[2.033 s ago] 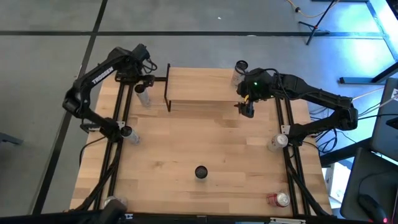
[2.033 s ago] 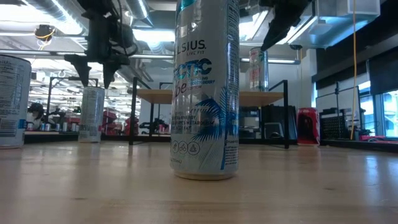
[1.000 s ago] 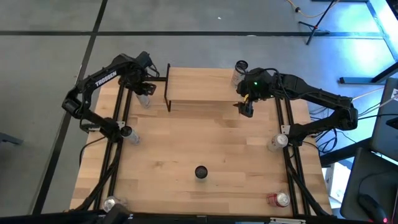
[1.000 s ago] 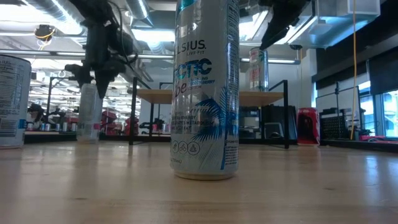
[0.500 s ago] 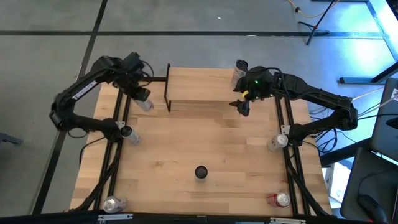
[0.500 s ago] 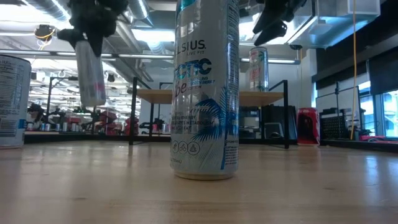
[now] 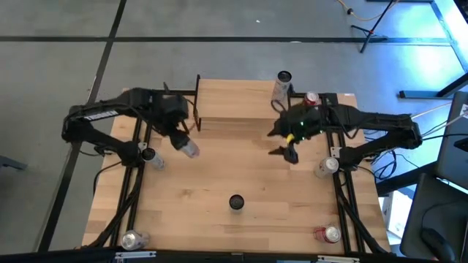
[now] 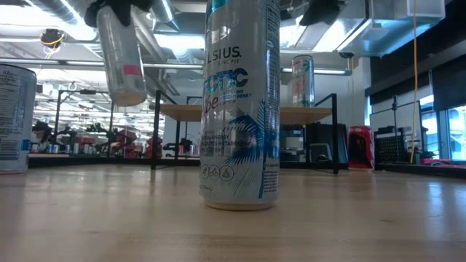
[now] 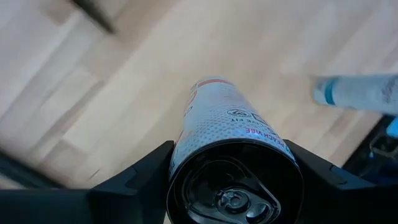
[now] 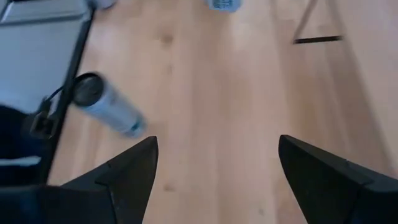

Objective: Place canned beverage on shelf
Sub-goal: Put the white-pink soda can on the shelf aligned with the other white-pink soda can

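My left gripper (image 7: 178,137) is shut on a slim silver can (image 7: 188,148) in front of the shelf's left end. The can is raised and tilted in the low view (image 8: 121,57). The shelf (image 7: 234,102), a light wood top on thin black legs (image 8: 247,113), stands at the table's far middle. One can (image 7: 281,82) stands on the shelf's right end. My right gripper (image 7: 284,143) is open and empty in front of that end, above bare table (image 10: 217,174). My left gripper pinches the can's upper end (image 9: 186,146), just below the top rim, between its two fingers (image 9: 146,168). The fingers come from above, one on each side. The can hangs below them, tilted, with its bottom toward the near right, clear of the table.
A tall Celsius can (image 7: 236,201) stands mid-table near the front and fills the low view (image 8: 240,109). More cans stand on the left (image 7: 150,155) and right (image 7: 325,166) rails and at both near corners. A red-topped can (image 7: 312,98) stands by the shelf's right end.
My left gripper has lifted the silver can clear of the table at the far left. It has carried the can toward the table's right and near edges, and the can has tipped from upright to tilted. My right gripper has drawn back from the shelf toward the near edge.
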Robot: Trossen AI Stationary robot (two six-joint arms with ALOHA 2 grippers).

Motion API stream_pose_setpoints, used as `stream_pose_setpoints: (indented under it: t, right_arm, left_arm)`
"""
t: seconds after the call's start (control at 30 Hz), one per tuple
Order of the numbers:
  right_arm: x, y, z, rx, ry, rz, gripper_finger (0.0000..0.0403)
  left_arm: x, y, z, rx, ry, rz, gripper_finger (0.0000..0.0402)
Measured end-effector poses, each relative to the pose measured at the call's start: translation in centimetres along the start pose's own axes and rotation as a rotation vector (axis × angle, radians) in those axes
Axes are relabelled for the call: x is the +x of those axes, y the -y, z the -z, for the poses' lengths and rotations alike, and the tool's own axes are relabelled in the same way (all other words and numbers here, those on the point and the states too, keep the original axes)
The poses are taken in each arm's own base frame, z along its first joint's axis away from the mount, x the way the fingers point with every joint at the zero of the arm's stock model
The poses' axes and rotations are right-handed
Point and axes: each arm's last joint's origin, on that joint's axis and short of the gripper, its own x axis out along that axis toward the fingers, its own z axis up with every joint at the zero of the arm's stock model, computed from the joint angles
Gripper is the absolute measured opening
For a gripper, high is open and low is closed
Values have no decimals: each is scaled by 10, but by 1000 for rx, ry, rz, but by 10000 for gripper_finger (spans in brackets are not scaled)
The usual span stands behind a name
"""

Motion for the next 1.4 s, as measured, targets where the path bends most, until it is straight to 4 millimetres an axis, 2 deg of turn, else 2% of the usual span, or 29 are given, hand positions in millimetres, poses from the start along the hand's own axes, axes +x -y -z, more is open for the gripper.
stream_pose_setpoints:
  t: [0.3,0.53,0.67,0.9,1.13,1.4]
  right_arm:
    - [8,-37,11,-27,-68,-99,319]
    - [28,-40,34,51,-167,-90,319]
    - [37,-37,46,106,-217,-74,319]
    - [43,-37,49,145,-209,-75,319]
    - [44,-38,44,148,-155,-87,319]
    - [44,-38,42,163,-137,-89,319]
  left_arm:
    - [42,66,-10,280,-61,-26,224]
    - [68,110,-23,578,-114,-35,222]
    - [89,129,-23,781,-191,-53,222]
    - [121,147,-5,1093,-353,-80,227]
    - [123,157,4,1264,-327,-64,231]
    - [123,162,8,1275,-317,-37,255]
